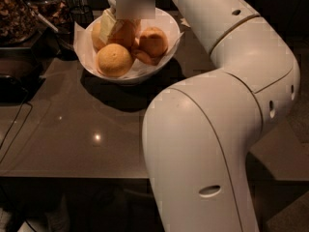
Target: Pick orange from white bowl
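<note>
At far side of dark table (72, 129), in white bowl (126, 79): gripper (119, 29) down among the fruit, right over rear orange (129, 35) (open or clamped, cannot tell); paler dimpled fruit (114, 60) at front.

My gripper (123, 29) reaches into the white bowl (172, 33) at 11 o'clock of the view. The bowl looks glossy, lined with matt, creased white paper (83, 38). The orange (153, 41) has smooth skin; the paler fruit (114, 60) at 7 o'clock in the bowl is dimpled. My arm (203, 144) wears a smooth white shell with a soft sheen. The dark worktop (72, 129) is polished, showing 2 glints.
</note>
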Motion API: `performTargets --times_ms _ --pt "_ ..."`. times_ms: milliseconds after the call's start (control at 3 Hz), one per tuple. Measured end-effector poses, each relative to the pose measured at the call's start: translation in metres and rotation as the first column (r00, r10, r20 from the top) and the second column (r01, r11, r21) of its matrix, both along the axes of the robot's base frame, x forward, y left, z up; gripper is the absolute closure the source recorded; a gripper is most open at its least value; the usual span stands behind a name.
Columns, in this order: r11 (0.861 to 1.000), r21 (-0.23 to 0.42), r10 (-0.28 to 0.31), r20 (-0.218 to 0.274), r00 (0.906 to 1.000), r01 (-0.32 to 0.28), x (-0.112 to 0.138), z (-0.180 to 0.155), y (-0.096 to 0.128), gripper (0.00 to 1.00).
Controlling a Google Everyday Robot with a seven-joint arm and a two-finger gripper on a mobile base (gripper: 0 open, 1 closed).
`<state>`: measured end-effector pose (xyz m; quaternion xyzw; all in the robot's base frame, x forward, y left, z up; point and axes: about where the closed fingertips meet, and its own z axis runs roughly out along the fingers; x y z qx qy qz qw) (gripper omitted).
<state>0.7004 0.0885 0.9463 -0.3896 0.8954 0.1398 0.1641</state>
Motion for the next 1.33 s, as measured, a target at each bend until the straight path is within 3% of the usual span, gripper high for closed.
performTargets --times_ms 333,667,1333 --pt "0.989 0.110 0.100 0.037 0.9943 -0.103 -0.012 0.020 -0.003 1.00" --pt "0.958 0.182 0.214 0.065 0.9746 -0.223 -0.030 0.038 -0.009 1.00" --pt "0.952 0.180 0.235 0.088 0.9679 -0.248 -0.029 0.041 0.003 1.00"
